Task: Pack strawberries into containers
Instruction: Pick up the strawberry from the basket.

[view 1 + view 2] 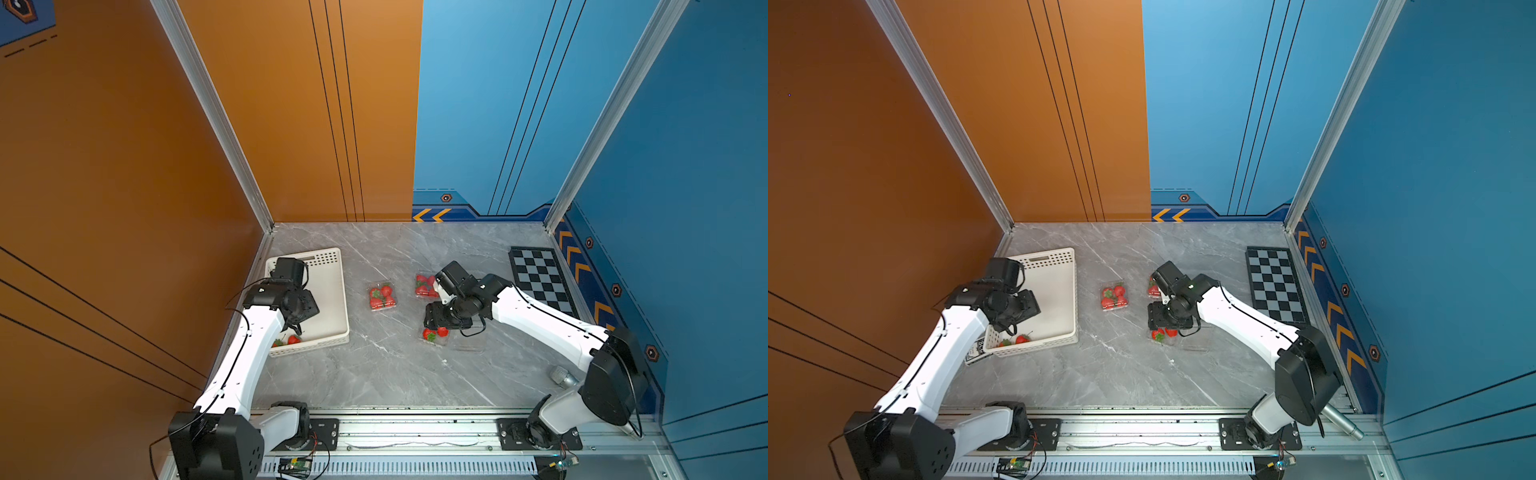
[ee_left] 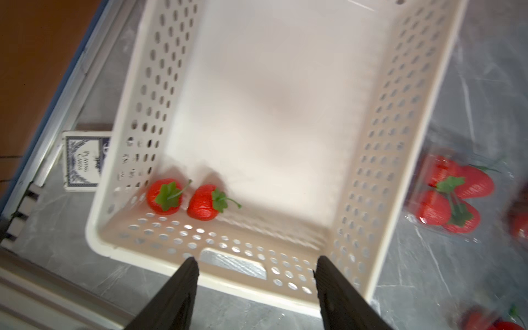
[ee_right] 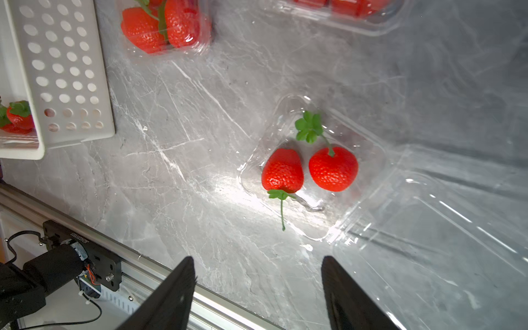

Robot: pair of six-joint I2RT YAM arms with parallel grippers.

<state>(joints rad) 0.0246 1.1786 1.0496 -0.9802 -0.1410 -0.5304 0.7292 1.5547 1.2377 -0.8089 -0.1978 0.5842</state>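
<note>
Two loose strawberries lie in a near corner of the white basket. My left gripper hovers open and empty over the basket's near wall. Three clear containers are on the table. Two are filled with strawberries and lidded. The third container lies open with its lid flat beside it, and holds two berries. My right gripper hangs open and empty above the table just beside this open container.
A box of playing cards is wedged between the basket and the left wall. A checkerboard mat lies at the back right. A metal cylinder rests by the right arm's base. Walls close the table on three sides.
</note>
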